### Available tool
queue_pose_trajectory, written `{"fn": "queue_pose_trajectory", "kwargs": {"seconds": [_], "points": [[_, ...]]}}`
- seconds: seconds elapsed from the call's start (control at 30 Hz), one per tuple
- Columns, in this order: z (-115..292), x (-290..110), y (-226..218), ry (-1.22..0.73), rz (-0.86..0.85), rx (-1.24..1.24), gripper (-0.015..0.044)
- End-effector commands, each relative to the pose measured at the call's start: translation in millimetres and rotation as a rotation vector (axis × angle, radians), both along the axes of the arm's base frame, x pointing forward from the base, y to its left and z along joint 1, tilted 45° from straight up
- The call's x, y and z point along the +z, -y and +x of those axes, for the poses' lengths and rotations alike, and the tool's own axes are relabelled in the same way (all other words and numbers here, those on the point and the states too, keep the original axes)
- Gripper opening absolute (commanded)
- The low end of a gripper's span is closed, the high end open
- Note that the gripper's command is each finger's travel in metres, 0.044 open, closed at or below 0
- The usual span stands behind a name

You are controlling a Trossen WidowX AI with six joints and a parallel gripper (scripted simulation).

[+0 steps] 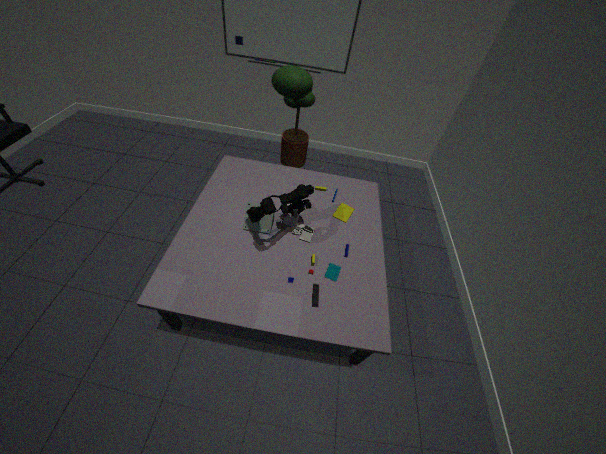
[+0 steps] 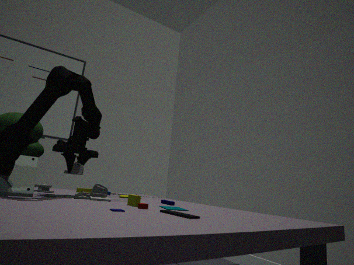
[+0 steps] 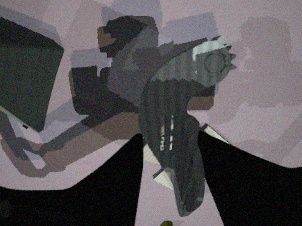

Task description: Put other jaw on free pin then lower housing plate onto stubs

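Observation:
My gripper (image 2: 74,163) (image 3: 169,138) is shut on a grey ribbed jaw (image 2: 78,168) (image 3: 167,94) and holds it well above the table. The jaw's toothed end with its round hole points up and right in the wrist view. The white base (image 1: 305,235) (image 2: 101,199) lies on the table, to the right of the held jaw in the exterior view. The other jaw (image 2: 100,189) shows as a grey rounded shape on it. A small pale part (image 2: 43,187) lies further left, possibly the housing plate. The pins and stubs cannot be made out.
Right of the base lie a yellow pad (image 1: 343,212), a yellow block (image 1: 313,259) (image 2: 134,200), a red block (image 1: 311,271) (image 2: 143,206), a teal pad (image 1: 332,272) (image 2: 173,208) and a black bar (image 1: 315,295) (image 2: 179,214). A dark box-like shape (image 3: 27,74) stands left in the wrist view.

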State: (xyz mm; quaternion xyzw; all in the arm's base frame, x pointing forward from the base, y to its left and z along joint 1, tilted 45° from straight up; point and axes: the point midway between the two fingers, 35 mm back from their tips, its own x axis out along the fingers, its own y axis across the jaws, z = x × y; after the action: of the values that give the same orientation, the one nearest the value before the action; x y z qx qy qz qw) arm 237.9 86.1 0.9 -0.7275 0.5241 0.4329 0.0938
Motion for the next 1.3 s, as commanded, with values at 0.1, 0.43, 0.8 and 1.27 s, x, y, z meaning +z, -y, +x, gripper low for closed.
{"fn": "queue_pose_trajectory", "kwargs": {"seconds": [0.1,0.43,0.8,1.27], "points": [[-2,8,11,-0.125,-0.022,0.132,0.0134],[-6,18,25,-0.311,-0.046,0.328,0.0134],[-10,29,40,-0.517,-0.071,0.542,0.0134],[-15,36,52,-0.676,-0.091,0.706,0.0134]]}}
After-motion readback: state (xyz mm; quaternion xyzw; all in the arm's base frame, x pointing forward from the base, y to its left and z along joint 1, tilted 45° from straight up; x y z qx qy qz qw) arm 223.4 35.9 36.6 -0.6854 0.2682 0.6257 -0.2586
